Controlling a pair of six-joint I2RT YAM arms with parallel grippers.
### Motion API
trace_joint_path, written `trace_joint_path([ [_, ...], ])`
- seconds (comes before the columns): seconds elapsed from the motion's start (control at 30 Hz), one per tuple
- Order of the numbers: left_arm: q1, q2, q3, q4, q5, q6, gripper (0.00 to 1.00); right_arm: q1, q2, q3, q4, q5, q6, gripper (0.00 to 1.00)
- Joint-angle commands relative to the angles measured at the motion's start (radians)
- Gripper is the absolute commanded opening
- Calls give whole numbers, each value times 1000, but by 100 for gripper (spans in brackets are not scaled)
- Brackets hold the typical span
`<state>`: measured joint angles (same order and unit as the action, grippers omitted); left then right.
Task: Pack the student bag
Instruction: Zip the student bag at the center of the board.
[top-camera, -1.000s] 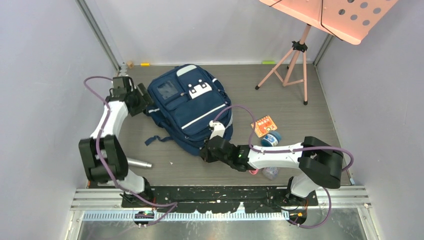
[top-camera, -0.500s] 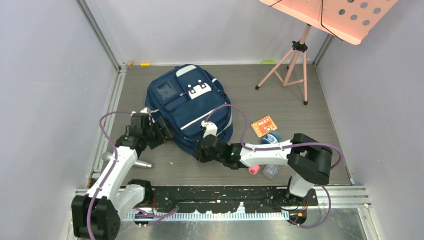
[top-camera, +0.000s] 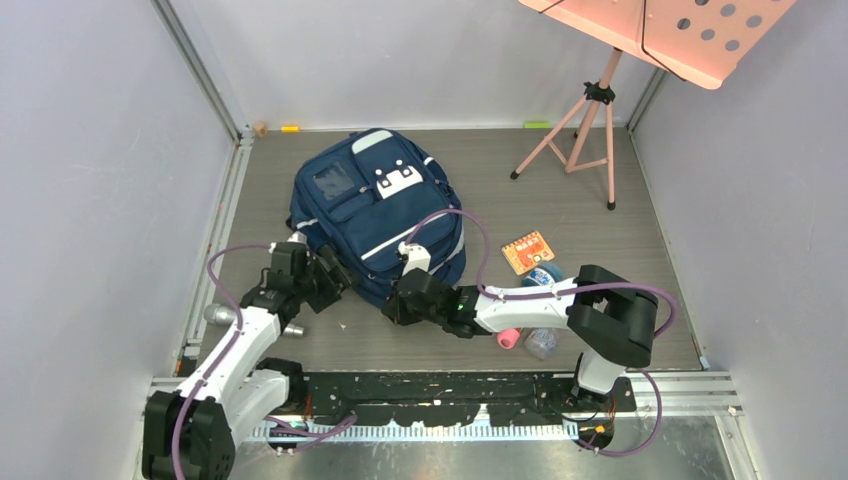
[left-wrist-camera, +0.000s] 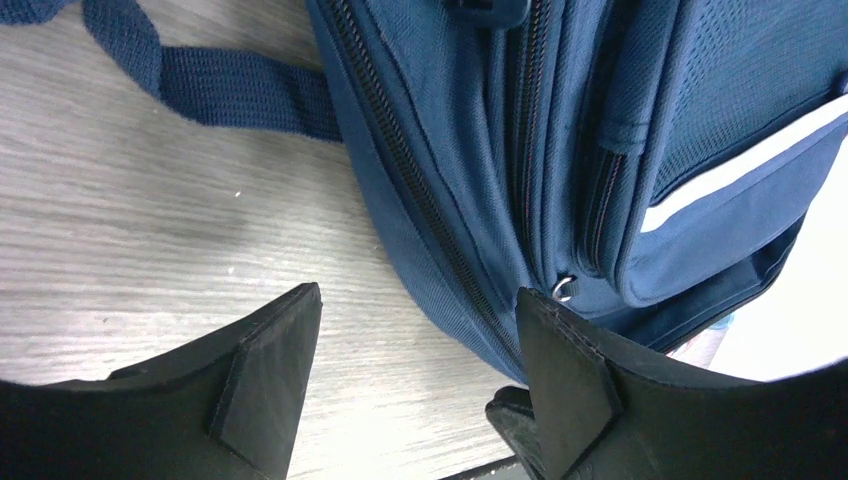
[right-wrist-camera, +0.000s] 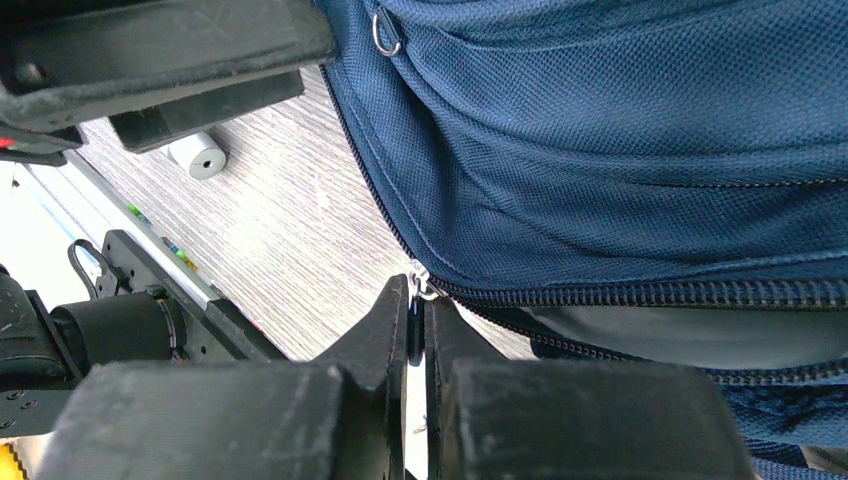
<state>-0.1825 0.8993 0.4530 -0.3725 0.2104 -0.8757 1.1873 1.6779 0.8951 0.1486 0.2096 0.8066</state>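
While right tool (right-wrist-camera: 418, 305) pinches zipper pull (right-wrist-camera: 422, 285) of student bag (top-camera: 375, 215), left tool (left-wrist-camera: 418, 305) apart, grey lining (right-wrist-camera: 650, 338) showing.

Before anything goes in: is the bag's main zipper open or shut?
Partly open: on the bag, the zipper gapes over grey lining beside the pull that the right hand pinches. How far it runs is hidden.

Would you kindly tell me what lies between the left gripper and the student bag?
Only bare tabletop separates left gripper and student bag, per left wrist view.
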Motion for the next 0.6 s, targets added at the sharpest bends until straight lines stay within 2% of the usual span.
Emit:
trace_joint_path([
  [0.0, -10, 26, -15, 144, 7, -43, 74, 15, 9, 40, 23, -28, -8, 0],
  [0.17, -21, 91, -30, 229, 4, -58, 74, 15, 8, 43, 9, -24, -10, 0],
  [0.23, -25, 126, -31, 255, 4, -56, 68, 15, 5, 41, 3, -21, -9, 0],
  [0.27, -26, 139, -30, 265, 4, -53, 63, 15, 3, 41, 1, -16, -8, 0],
  [0.3, -27, 151, -29, 271, 6, -48, 53, 15, 1, 42, -6, -14, -8, 1],
  [0.33, -28, 159, -25, 269, 3, -39, 37, 15, -4, 42, -10, -10, -5, 0],
  [0.4, -27, 160, -12, 247, -21, -21, 17, 14, -19, 42, -30, 8, 0, 0],
  [0.47, -24, 153, 7, 223, -67, -8, 1, 13, -43, 38, -70, 34, 3, 0],
  [0.57, 4, 151, 61, 173, -85, 42, 0, -1, -97, 22, -114, 66, 13, 0],
])
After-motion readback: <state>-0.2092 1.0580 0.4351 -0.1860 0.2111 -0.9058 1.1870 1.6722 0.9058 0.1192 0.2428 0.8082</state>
